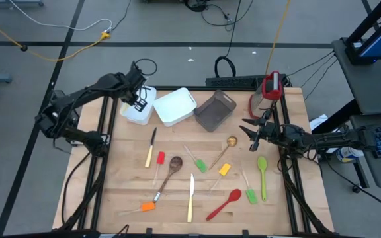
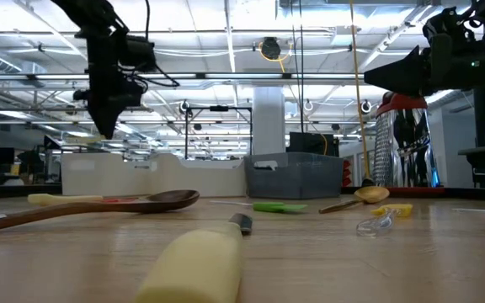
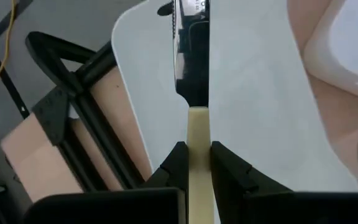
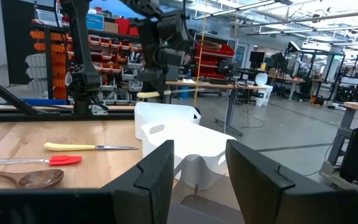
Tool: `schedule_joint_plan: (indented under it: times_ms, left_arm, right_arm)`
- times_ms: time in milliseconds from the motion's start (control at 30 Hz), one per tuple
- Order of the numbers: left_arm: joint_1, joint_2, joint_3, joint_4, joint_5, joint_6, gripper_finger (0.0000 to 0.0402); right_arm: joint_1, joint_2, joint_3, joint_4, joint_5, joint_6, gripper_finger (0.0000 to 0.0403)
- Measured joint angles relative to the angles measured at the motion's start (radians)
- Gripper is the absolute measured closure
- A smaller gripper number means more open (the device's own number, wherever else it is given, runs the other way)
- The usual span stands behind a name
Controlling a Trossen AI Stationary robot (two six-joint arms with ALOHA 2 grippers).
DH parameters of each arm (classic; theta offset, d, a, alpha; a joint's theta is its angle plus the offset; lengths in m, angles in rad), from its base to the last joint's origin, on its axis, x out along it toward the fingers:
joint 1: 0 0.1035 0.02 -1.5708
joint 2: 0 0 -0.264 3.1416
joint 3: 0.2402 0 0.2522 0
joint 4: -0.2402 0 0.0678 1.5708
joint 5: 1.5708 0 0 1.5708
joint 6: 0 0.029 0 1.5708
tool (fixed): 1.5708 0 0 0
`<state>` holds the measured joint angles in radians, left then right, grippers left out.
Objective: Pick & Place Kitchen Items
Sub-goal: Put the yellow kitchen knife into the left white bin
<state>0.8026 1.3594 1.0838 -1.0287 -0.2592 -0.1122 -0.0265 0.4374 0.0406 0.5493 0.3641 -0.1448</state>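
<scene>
My left gripper (image 1: 138, 96) is at the table's far left, above the leftmost white bin (image 1: 139, 111), and is shut on a pale-handled knife (image 3: 192, 93). The knife's dark blade (image 3: 190, 56) reaches out over the bin's inside. The left gripper also shows in the low view (image 2: 103, 114). My right gripper (image 1: 251, 132) is open and empty. It hovers at the right, just right of the gold spoon (image 1: 231, 141). More utensils lie flat on the table: a dark-bladed knife (image 1: 151, 147), a wooden spoon (image 1: 171, 168), a green spoon (image 1: 262, 173) and a red spoon (image 1: 225, 203). My left gripper pinches the knife's pale handle (image 3: 197, 140) between its two fingers (image 3: 176, 163), close to where the blade begins. The fingers come from above. The knife is lifted clear over the white bin (image 3: 253, 106), with the blade sticking out beyond the fingertips.
A second white bin (image 1: 175, 106) and a grey bin (image 1: 215, 110) stand along the far edge. A red-and-silver appliance (image 1: 268, 92) is at the far right. Small red (image 1: 161, 158), green (image 1: 200, 164), yellow (image 1: 224, 170) and orange (image 1: 147, 206) spatulas and a pale knife (image 1: 191, 197) are spread mid-table.
</scene>
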Motion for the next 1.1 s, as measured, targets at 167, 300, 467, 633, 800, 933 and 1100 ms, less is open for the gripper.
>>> schedule_joint_plan:
  times_ms: [167, 300, 467, 633, 800, 933, 1100]
  left_arm:
    - [-0.006, 0.0, 0.082, -0.117, 0.066, -0.043, 0.0369]
    - [-0.004, 0.0, 0.073, -0.163, 0.079, -0.111, 0.0369]
    - [-0.005, 0.049, 0.048, -0.153, 0.109, -0.127, 0.0369]
    - [-0.005, 0.143, 0.047, -0.159, 0.163, -0.107, 0.0369]
    - [0.003, 0.244, 0.047, -0.176, 0.163, -0.05, 0.0369]
    - [0.011, 0.299, 0.048, -0.177, 0.152, -0.04, 0.0369]
    - [0.016, 0.317, 0.05, -0.17, 0.121, -0.041, 0.0361]
  right_arm:
    - [0.0, 0.0, 0.0, 0.0, 0.0, 0.002, 0.0261]
    - [0.0, 0.0, 0.0, 0.0, 0.0, 0.001, 0.0261]
    - [0.0, 0.0, 0.0, 0.0, 0.001, -0.001, 0.0261]
    - [0.0, 0.0, 0.0, 0.0, 0.001, -0.001, 0.0261]
    - [0.0, 0.0, 0.0, 0.0, 0.001, -0.001, 0.0261]
    - [0.0, 0.0, 0.0, 0.0, 0.001, -0.001, 0.0261]
    - [0.0, 0.001, 0.0, 0.0, 0.001, -0.002, 0.0261]
